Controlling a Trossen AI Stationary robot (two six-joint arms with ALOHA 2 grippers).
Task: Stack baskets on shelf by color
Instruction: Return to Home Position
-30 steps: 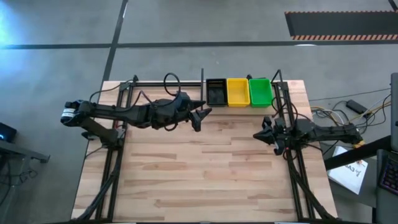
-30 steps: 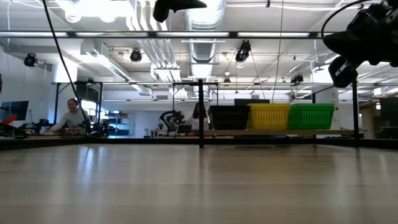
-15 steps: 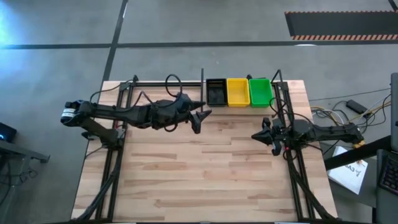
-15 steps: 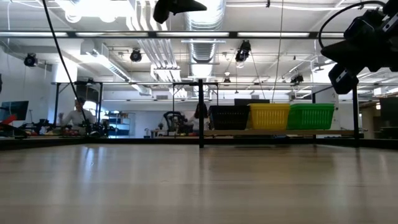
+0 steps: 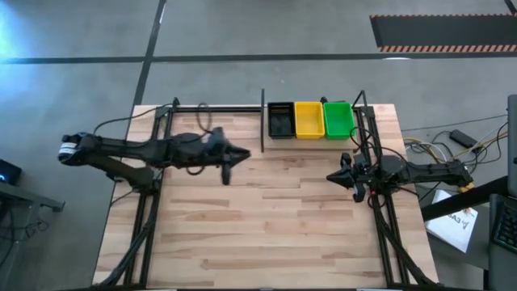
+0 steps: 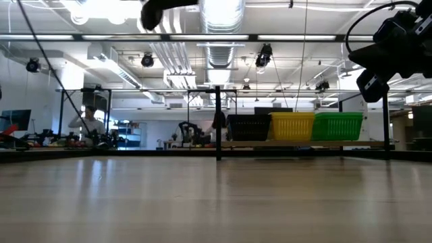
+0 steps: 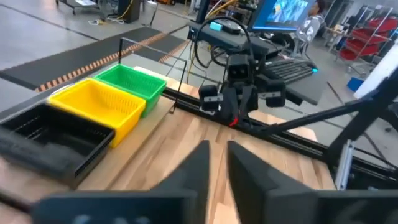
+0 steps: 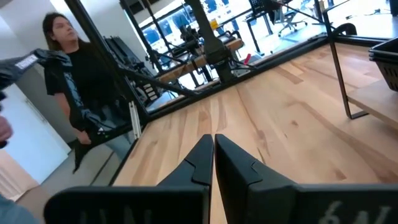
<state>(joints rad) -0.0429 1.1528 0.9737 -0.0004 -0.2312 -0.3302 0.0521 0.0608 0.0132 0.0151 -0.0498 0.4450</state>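
Note:
Black (image 5: 280, 120), yellow (image 5: 308, 119) and green baskets (image 5: 338, 119) sit side by side on the pale shelf (image 5: 300, 140) at the table's far edge; black posts stand at its ends. The low view shows them as black (image 6: 248, 127), yellow (image 6: 292, 125) and green (image 6: 337, 125) blocks on the board (image 6: 304, 144). My left gripper (image 5: 242, 155) hovers left of the shelf, its fingers (image 7: 199, 163) a narrow gap apart, holding nothing. My right gripper (image 5: 331, 175) hovers near the table's right side, below the green basket in the picture, shut and empty (image 8: 213, 149).
Black frame rails (image 5: 153, 202) run along the table's left and right sides (image 5: 386, 218). Bare butcher-block top (image 5: 266, 226) spans the middle and near part. A person (image 8: 68, 81) stands beyond the table's left side; another person (image 6: 88, 121) is far off in the room.
My left arm has drawn back from beside the shelf toward the table's left edge and slightly toward the near edge, staying above the table. The baskets have not moved.

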